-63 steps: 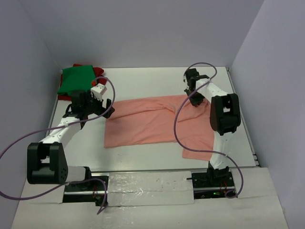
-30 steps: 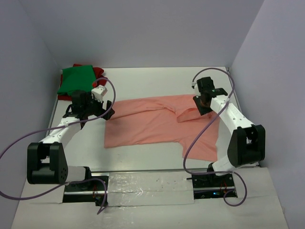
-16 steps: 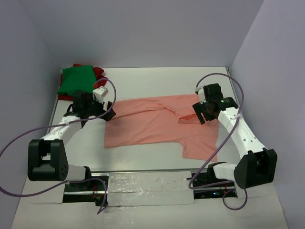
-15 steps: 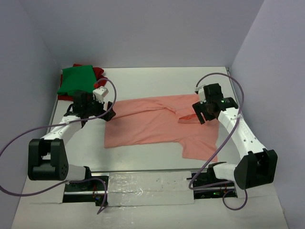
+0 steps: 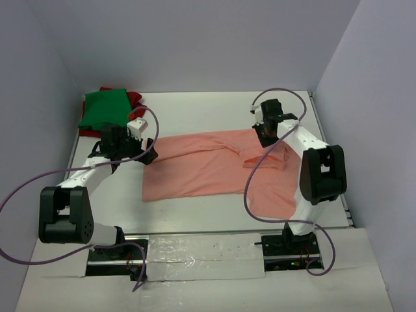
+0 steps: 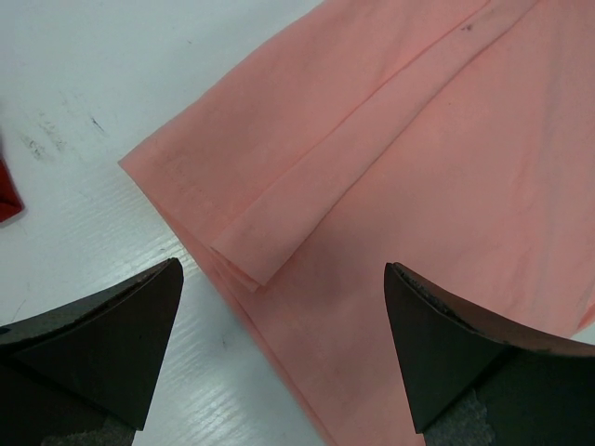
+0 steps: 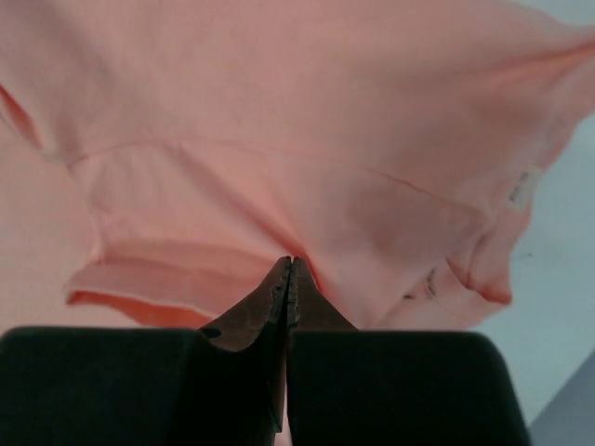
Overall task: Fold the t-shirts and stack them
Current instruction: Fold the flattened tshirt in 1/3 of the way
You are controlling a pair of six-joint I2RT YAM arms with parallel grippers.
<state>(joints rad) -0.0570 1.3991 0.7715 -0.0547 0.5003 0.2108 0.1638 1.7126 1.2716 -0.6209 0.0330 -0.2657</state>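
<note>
salmon-pink t-shirt [image 5: 201, 166] lies spread across the middle of the white table [image 5: 195, 110], a flap folded over near its right end. left gripper [image 6: 283, 268] hangs just above the shirt's far left corner, jaws spread wide, holding nothing. right gripper [image 7: 290, 265] sits at the shirt's far right edge, fingers pressed fully together against the fabric; whether cloth is pinched between them cannot be told. green t-shirt [image 5: 104, 107] lies folded on dark red t-shirt [image 5: 134, 97] in the table's far left corner.
</note>
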